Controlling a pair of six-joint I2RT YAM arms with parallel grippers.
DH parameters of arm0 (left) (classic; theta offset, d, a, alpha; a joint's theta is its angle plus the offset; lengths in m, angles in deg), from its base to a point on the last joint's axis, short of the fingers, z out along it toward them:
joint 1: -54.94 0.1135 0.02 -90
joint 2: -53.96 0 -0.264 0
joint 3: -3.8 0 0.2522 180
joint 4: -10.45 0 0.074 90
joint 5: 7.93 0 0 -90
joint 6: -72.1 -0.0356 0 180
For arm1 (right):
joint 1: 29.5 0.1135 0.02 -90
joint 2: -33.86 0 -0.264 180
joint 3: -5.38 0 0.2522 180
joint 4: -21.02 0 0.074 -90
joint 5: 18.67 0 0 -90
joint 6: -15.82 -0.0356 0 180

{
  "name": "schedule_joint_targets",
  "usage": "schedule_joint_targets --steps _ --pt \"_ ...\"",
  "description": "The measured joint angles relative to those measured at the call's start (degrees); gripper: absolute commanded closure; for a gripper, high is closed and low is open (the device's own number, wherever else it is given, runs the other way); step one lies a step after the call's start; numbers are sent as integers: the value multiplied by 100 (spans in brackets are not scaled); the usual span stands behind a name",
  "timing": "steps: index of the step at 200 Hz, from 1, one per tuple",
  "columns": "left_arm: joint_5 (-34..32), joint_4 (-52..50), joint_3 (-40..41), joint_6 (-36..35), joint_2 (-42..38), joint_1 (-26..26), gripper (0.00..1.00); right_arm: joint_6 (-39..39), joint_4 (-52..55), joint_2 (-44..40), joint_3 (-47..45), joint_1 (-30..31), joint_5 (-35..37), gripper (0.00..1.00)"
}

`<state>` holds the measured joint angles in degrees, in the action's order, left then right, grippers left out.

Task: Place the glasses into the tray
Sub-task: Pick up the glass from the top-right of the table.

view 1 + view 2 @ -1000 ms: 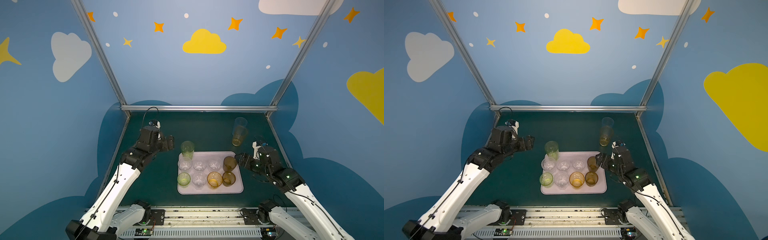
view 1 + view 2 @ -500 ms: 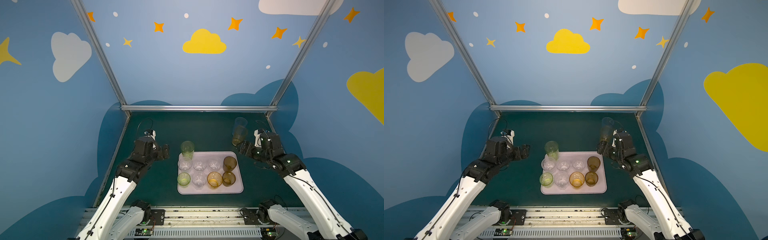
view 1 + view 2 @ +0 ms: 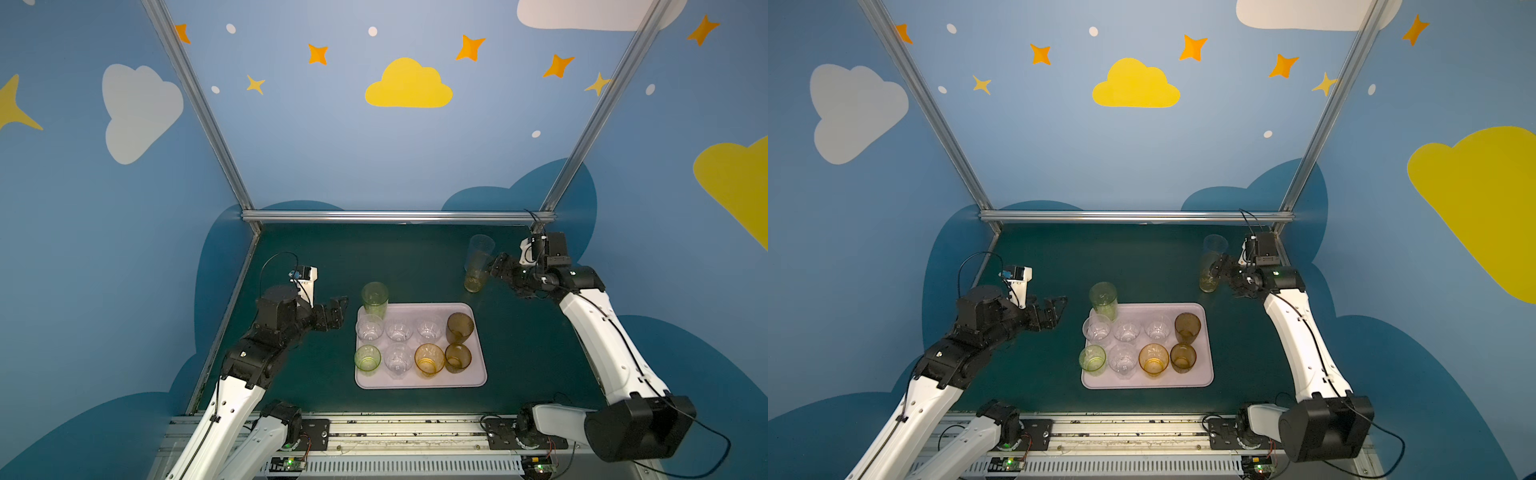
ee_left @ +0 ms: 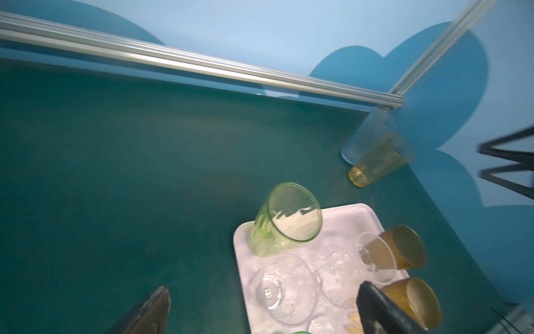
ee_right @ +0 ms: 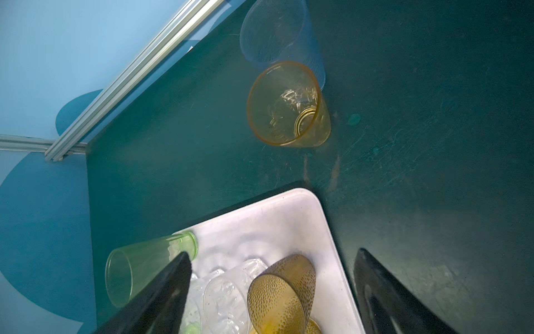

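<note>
The tray is pale lilac-pink and rectangular, with rounded corners and a low rim. It lies flat on the dark green counter. Nine tumblers stand upright in it.

- **Far left corner:** the tall green tumbler.
- **Back row, left to right:** the first clear tumbler, second clear tumbler and third clear tumbler – all short and faceted – then the far brown tumbler.
- **Near row, left to right:** the short green tumbler, fourth clear tumbler, short amber tumbler and near brown tumbler.

Two stand upright off the tray, beyond its far right corner – the tall amber tumbler, and just behind it the pale blue tumbler.
</note>
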<state>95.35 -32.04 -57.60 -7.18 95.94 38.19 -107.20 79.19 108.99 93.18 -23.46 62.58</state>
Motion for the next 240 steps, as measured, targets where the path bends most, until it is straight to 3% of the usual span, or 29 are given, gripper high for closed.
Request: schedule_joint_targets --steps 67,86,107,139,240 --pt "1088 256 2 -4 160 -15 0 4 -22 1193 448 -358 -269 19" --pt "1174 278 2 -7 214 -20 0 -4 -46 1401 520 -358 -271 27" --pt "1224 282 2 -4 286 -28 0 -31 -66 1624 640 -358 -256 44" --pt "1272 284 2 -2 304 -31 0 -68 -109 1880 769 -358 -173 56" --pt "1196 280 2 -2 317 -52 0 -109 -173 2376 1023 -361 114 75"
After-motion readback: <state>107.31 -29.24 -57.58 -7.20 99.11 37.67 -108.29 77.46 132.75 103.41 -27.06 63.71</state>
